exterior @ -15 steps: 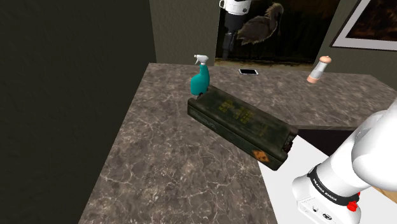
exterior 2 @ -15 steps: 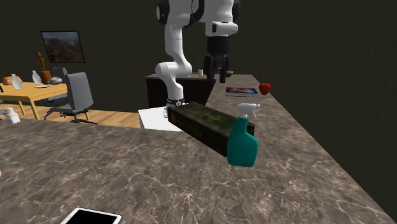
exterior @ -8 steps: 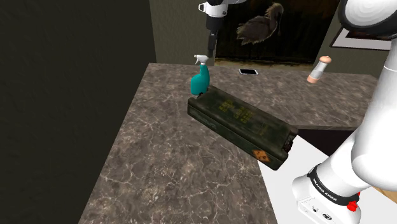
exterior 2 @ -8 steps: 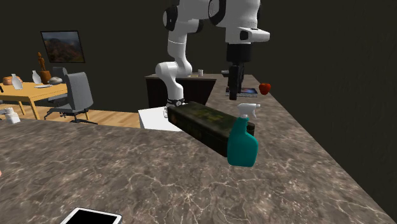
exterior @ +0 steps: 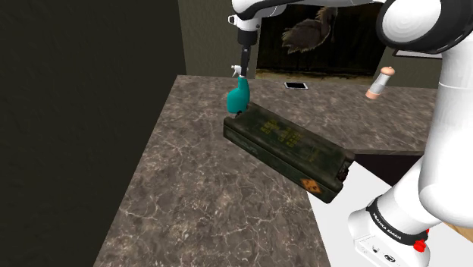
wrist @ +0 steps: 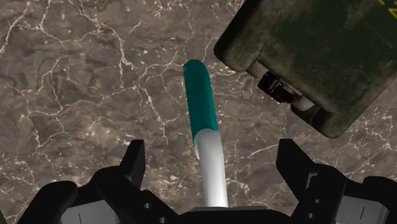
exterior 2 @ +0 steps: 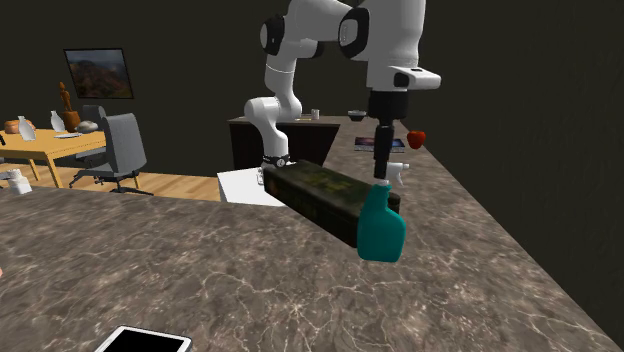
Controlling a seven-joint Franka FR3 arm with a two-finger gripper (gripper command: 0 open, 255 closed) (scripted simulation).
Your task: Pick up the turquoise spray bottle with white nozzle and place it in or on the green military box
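Nothing is grasped yet. The hand (wrist: 213, 156) hangs directly above the turquoise spray bottle (exterior: 239, 97), its 2 fingers spread wide on either side of the white nozzle (wrist: 210, 167), touching nothing and holding nothing. The bottle stands upright on the marbled surface (exterior: 189, 182), just beside the end of the green box (exterior: 292, 144) farthest from the stand. As I judge it, both steps remain — the grasp and lift, then the transfer onto the box.

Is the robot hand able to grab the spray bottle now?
Probably yes: the gripper hangs right above the spray bottle, fingers open either side of its white top; the green box sits off to one side.
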